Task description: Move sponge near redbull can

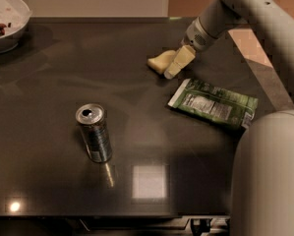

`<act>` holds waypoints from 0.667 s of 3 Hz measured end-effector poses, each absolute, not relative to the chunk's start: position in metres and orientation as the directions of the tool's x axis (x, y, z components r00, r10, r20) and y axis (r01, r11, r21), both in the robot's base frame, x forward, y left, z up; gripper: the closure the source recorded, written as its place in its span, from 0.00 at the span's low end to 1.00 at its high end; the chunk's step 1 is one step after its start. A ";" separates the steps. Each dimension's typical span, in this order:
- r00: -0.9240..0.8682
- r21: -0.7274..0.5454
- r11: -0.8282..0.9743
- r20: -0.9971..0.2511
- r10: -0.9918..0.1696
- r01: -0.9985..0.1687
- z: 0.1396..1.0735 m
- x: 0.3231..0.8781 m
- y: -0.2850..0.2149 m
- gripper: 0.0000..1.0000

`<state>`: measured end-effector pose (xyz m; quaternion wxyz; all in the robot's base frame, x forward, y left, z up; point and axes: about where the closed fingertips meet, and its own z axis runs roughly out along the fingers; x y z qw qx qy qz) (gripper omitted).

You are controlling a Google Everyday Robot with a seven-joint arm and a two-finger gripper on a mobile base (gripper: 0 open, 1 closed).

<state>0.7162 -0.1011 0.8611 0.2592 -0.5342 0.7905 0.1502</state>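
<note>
The pale yellow sponge (160, 61) lies on the dark table toward the back, right of centre. My gripper (179, 63) comes down from the upper right and sits at the sponge's right edge, covering part of it. The redbull can (94, 132) stands upright at the front left of the table, well apart from the sponge and the gripper.
A green printed snack bag (213, 103) lies flat just to the front right of the sponge. A white bowl (6, 23) with some food stands at the back left corner. A pale part of my arm (267, 176) fills the front right corner.
</note>
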 end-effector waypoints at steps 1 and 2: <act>-0.314 -0.023 0.396 -0.566 -0.762 -0.918 0.848 0.729 -0.095 0.00; -0.323 -0.009 0.398 -0.566 -0.759 -0.917 0.843 0.735 -0.091 0.17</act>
